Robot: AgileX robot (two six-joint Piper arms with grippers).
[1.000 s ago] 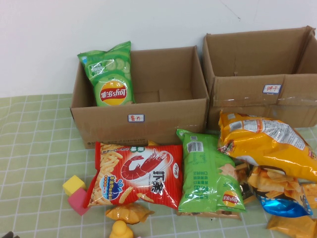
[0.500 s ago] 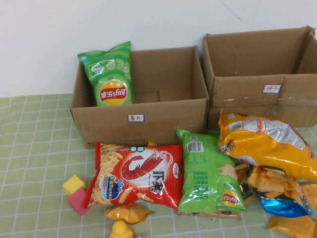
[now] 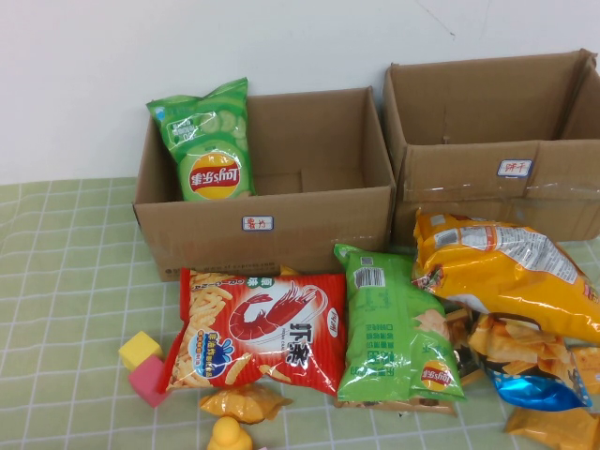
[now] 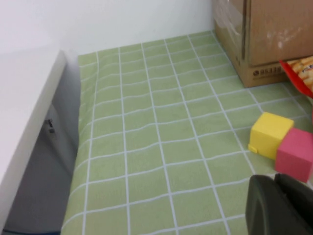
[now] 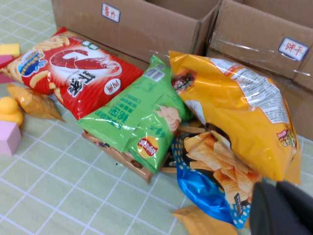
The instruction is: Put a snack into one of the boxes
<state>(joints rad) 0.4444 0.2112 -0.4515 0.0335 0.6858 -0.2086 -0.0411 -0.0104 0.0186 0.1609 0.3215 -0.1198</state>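
Standing upright in the left box (image 3: 281, 211), against its back-left corner, the Lay's bag (image 3: 208, 141) has its top above the rim; judged from this, the placing step looks done. Neither arm shows in the high view. Left end effector (image 4: 279, 205) hangs well above the desk (image 4: 161, 147), near the yellow cube (image 4: 270, 134) and pink cube (image 4: 295, 154), clenched, empty. Right end effector (image 5: 283, 208) is held up in front of the snack pile, also clenched, holding nothing. Next move, likely: none beyond keeping both arms parked clear.
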